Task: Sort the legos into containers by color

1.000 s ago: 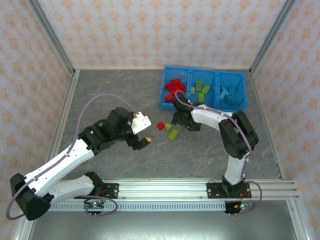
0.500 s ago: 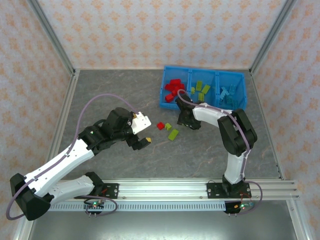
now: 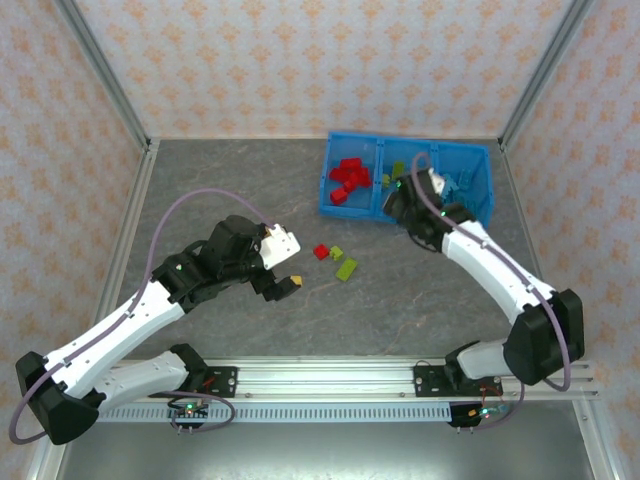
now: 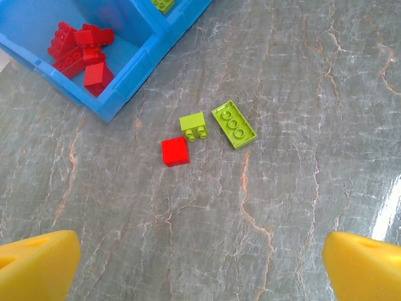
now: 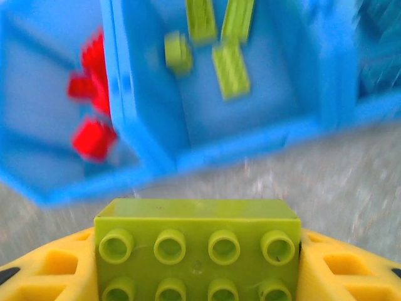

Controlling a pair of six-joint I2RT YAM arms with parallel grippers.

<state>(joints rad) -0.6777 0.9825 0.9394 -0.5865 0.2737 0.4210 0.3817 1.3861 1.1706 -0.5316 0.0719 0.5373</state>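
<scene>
We've got the long yellow-green studded plastic brick (image 5: pixel 197 248) pinched by its ends between the yellow fingers (image 5: pixel 44 269) of the right claw (image 3: pixel 398 197), studs facing the wrist camera. It rides at the near wall of the bright blue plastic bin (image 4: pixel 119 94), roughly in line with the middle compartment (image 5: pixel 263 75), where other yellow-green pieces lie. The wrist view is smeared, so we can't call the exact height.

The drop is the step in hand, we reckon. We want the brick carried well past the near wall and kept off the divider (image 5: pixel 141 119) beside the red compartment (image 5: pixel 37 94). Then we want it low before the fingers part, so it doesn't bounce out.

On the grey marbled counter (image 3: pixel 230 180) wait a small red square brick (image 4: pixel 175 151), a small yellow-green brick (image 4: pixel 193 125) and a flat yellow-green plate (image 4: pixel 234 124), close together near the bin. The left claw (image 4: pixel 200 269) hovers to the left of them, fingers spread wide and empty.
</scene>
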